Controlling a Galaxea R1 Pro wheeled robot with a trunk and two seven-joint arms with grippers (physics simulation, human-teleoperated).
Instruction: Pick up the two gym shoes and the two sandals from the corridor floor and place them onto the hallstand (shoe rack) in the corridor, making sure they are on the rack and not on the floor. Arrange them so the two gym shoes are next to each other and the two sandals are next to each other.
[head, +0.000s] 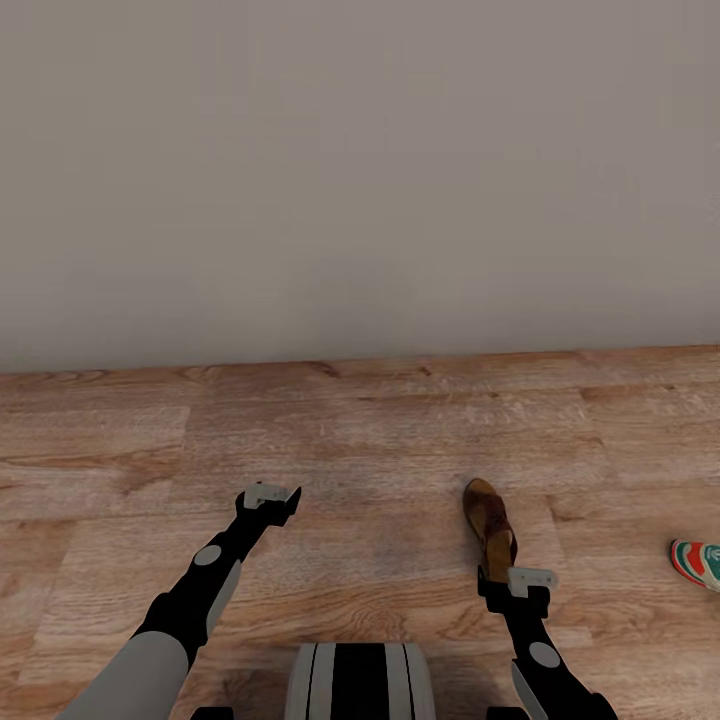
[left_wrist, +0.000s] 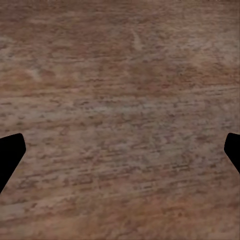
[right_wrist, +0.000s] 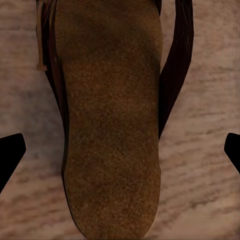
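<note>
In the head view, a plain pale grey wall (head: 360, 170) covers the upper half of the frame, and the light brown wood-plank corridor floor (head: 360, 440) covers the lower half. The left gripper (head: 270, 497) hangs at lower left of centre over bare planks, with nothing between its fingers. The right gripper (head: 525, 583) sits at lower right, right at the near end of a flat dark brown leather sandal with a tan insole (head: 490, 525); whether the fingers are pressing it cannot be told from here. At the right edge, cut off by the frame, lies the red-orange and green end of a white gym shoe (head: 698, 563), well apart from the sandal.

In the left wrist view, the two dark fingertips (left_wrist: 10, 152) stand wide apart at the frame's sides, with only wood grain between.

In the right wrist view, the sandal's tan insole (right_wrist: 112, 120) fills the middle, and the dark fingertips (right_wrist: 10, 155) stand spread at both edges, clear of it.
</note>
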